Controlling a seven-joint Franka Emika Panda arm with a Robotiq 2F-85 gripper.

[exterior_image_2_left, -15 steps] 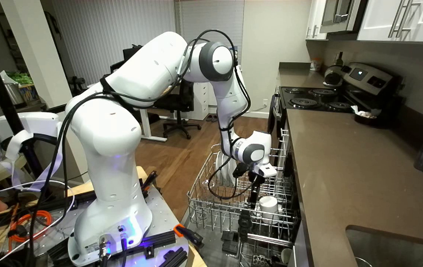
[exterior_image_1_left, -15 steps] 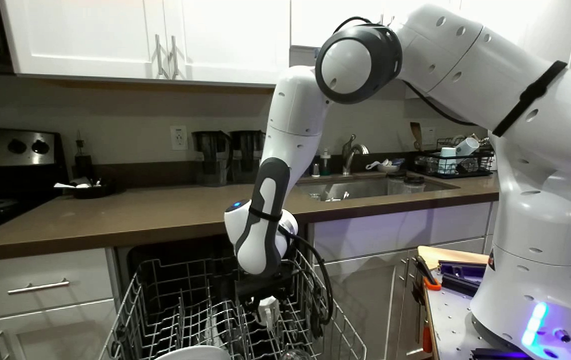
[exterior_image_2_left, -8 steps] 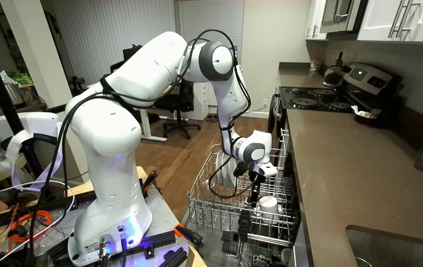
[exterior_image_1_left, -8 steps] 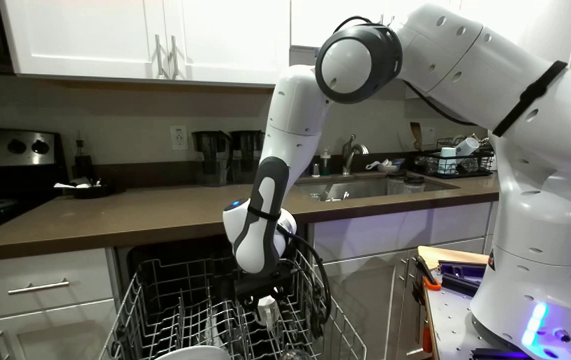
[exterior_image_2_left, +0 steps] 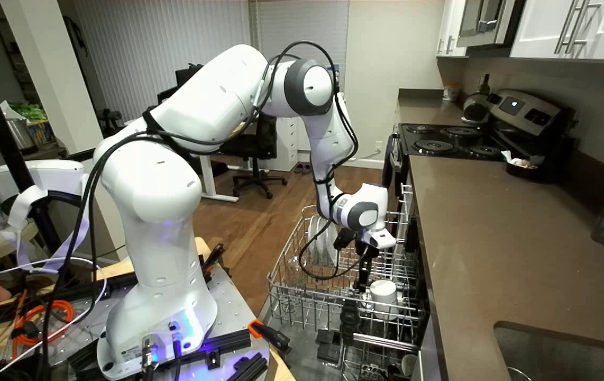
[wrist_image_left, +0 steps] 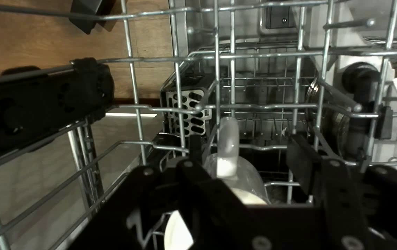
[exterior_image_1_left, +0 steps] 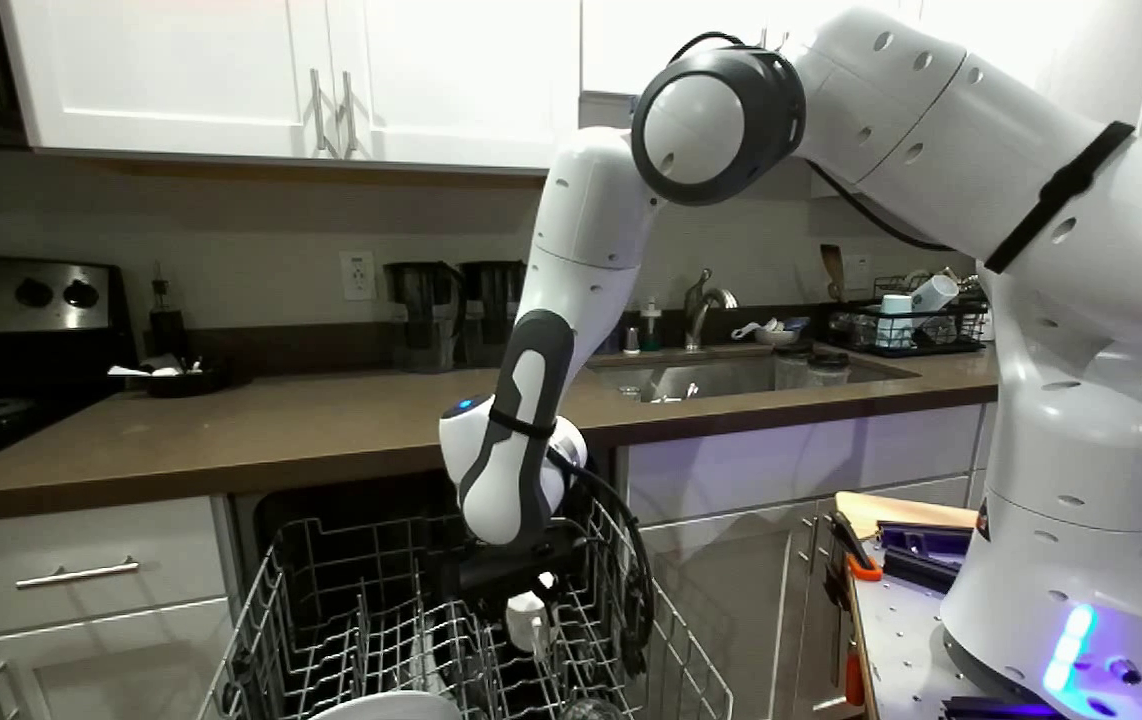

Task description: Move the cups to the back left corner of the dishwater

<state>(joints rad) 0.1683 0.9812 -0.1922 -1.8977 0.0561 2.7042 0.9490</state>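
Gripper was spread. Wrist view: fingers stood apart at 9 and 3 o'clock, with the handle of the white mug between them, pointing to 12, visible gap on both sides. Couldn't tell about contact lower down; gripper hid part of the mug. Pale rounded edge showed at 7 o'clock from the handle, mostly covered; couldn't tell what it was. Slotted box sat between 10 and 11, beyond the wires.

Mug was in the dishwasher, on the wire rack, in both exterior views. Arm was bent over it, base at 3 o'clock.

From the mug, in an exterior view: plate at 8 o'clock, clear glass at 5, both cut by the frame edge; sink at 1, well apart.

From the mug, in an exterior view: gripper just beside it between 10 and 11, upright plates at 10, farther off, counter at 2, stove at 1, well apart.
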